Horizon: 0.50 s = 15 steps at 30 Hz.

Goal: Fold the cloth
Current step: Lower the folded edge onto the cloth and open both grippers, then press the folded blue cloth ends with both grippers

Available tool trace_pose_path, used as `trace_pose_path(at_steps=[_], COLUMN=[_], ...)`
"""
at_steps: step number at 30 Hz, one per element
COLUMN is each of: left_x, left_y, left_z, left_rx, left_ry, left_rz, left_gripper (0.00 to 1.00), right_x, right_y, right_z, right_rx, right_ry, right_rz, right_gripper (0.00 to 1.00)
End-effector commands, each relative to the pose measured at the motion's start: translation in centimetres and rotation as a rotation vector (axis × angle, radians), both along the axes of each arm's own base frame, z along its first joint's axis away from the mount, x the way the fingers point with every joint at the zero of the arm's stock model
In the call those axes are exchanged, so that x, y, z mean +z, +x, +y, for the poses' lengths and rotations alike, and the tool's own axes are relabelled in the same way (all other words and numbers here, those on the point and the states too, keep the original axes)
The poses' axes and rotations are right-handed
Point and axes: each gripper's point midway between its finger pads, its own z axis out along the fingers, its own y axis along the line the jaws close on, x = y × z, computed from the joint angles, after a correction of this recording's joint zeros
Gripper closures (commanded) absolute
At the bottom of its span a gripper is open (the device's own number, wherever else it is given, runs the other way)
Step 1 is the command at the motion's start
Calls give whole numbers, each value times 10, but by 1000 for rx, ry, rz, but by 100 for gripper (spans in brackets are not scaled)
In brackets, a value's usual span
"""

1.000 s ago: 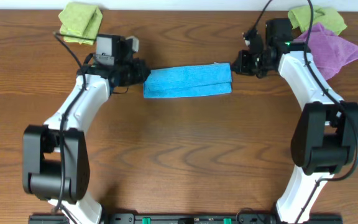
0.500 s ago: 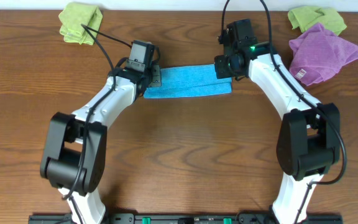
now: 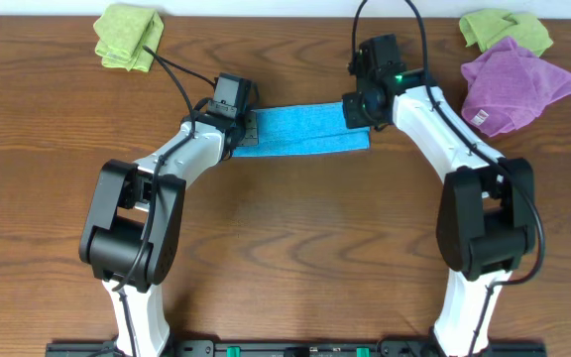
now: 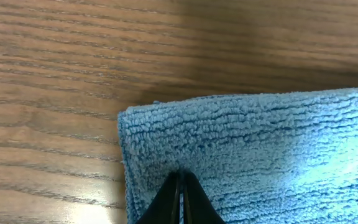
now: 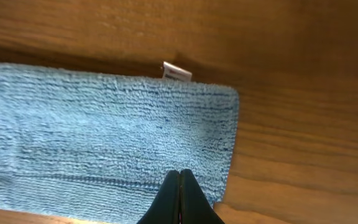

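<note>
A robotics lab bench: two white-and-black arms, left (image 3: pixel 157 169) and right (image 3: pixel 464 129), stand on a black rail (image 3: pixel 285 349) at the edge of a wood-grain table (image 3: pixel 295 238). Cables (image 3: pixel 181 79) loop off them, and green cloths (image 3: pixel 127 35) and a purple cloth (image 3: pixel 513 84) lie at the far corners.

2 arms (image 3: pixel 171 159): white shells | black joints (image 3: pixel 127 223) | black cables (image 3: pixel 181 84) | 2 green LEDs (image 3: pixel 399 77)
</note>
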Motion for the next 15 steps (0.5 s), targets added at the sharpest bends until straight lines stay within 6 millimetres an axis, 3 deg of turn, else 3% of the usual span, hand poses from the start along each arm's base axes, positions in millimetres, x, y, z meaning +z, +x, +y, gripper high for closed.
trace_pose_path(at_steps=[1, 15], left_x=[-4, -5], left_y=[2, 0], left_z=[0, -1], left_rx=[1, -3], left_ry=[16, 12], left_rz=[2, 12], left_gripper=[94, 94], right_x=[-17, -54], right_y=[0, -27], right_z=[-2, -8], right_rx=[-2, 1], right_ry=[-18, -55], right_rz=[34, 185], right_gripper=[98, 98])
